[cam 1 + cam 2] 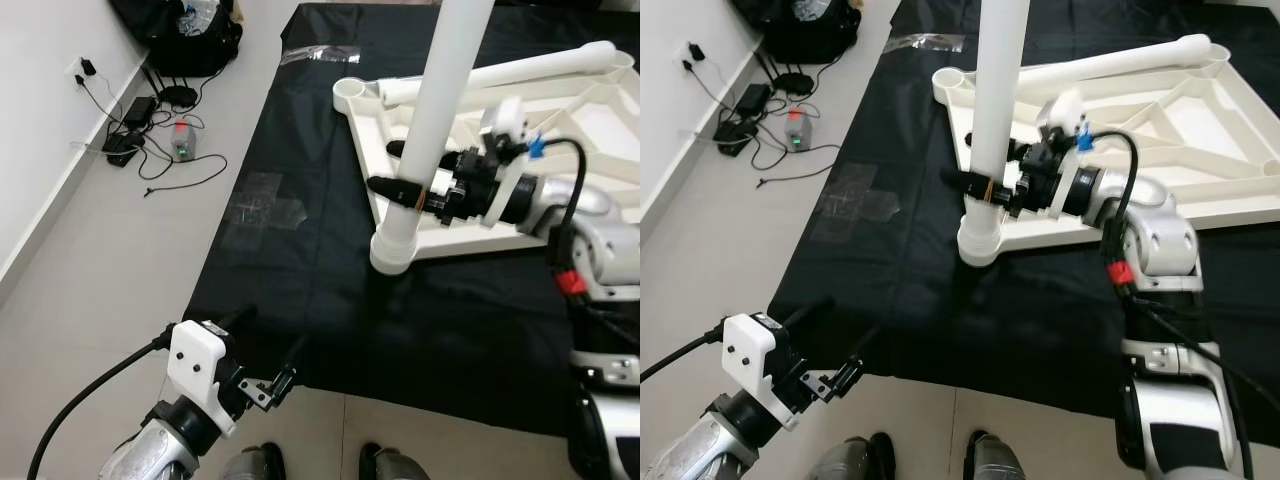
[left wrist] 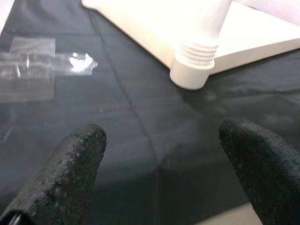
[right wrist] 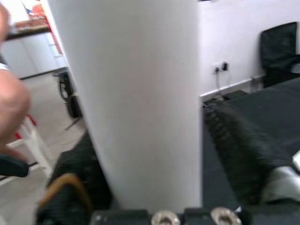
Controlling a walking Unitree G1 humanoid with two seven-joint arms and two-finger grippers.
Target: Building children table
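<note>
Leg [image 1: 440,120] first, since everything turns on it: from the head's left eye I see the white table leg standing nearly upright, leaning a little, its long axis rising out of the corner socket [image 1: 393,250] of the upturned white tabletop [image 1: 600,130]. My right end effector [image 1: 405,190] comes at that leg side-on from the tabletop side, fingers closed around it just above the socket. So the right arm is the one at the leg; the left end effector [image 1: 270,365] hangs low, well apart from the socket and on my side of it. A second leg [image 1: 530,68] lies flat across the tabletop beyond the upright one.

From the right eye the same picture holds: the leg [image 1: 998,100] upright in its socket [image 1: 978,245], the right end effector [image 1: 985,188] clamped on it, and the black sheet [image 1: 940,300] spread on a table under the tabletop. Past the sheet's edge, away from the socket, chargers and cables [image 1: 760,120] lie on pale tiles by a white wall.

The left wrist camera looks past two black fingertips [image 2: 70,164], spread wide with nothing between them, toward the socket's ribbed collar [image 2: 197,61]; clear plastic wrap [image 2: 37,65] lies on the sheet off to one side of it.

The right wrist camera has the leg [image 3: 136,93] close up between its fingers [image 3: 239,140], which press against it on both sides. I judge the leg is being seated or twisted home, and the risk is tilting it off axis
</note>
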